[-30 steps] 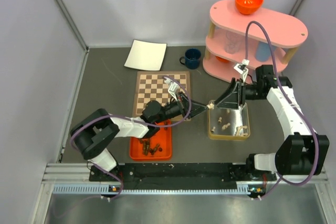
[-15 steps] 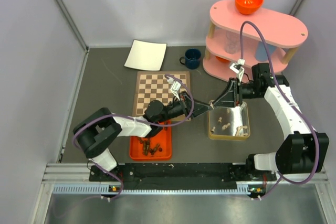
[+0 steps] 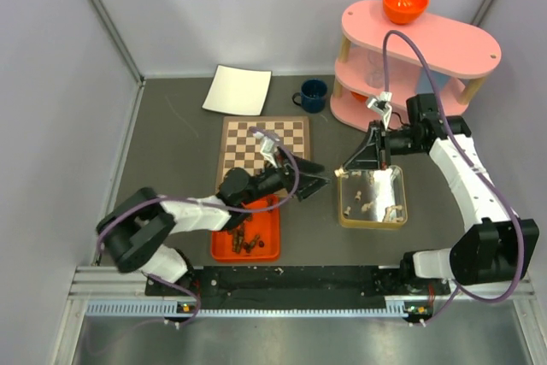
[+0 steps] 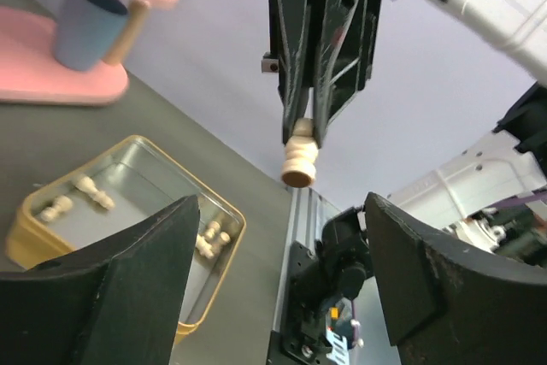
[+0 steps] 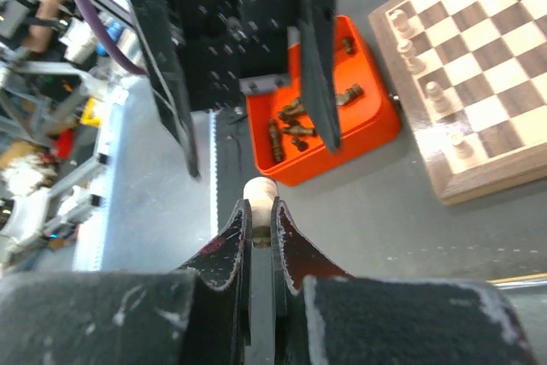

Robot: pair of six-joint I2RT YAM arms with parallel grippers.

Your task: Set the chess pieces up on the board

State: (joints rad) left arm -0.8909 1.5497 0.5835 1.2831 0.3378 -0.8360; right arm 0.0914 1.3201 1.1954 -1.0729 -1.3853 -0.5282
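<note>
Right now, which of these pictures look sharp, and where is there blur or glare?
Top external view: evenly lit and sharp, with a bright sheen inside the metal tin. Left wrist view: the pale piece is fairly crisp, the pink shelf smeared. Right wrist view: the board is clear, the right gripper blurs toward the lens.

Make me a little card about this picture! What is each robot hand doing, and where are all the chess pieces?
right gripper: shut on a pale chess piece, held up in the air
left gripper: open, empty, pointed toward the right gripper
board: four pale pieces in view, standing along one edge
orange tray: dark pieces lying in a pile
tin: loose pale pieces lying inside
</note>
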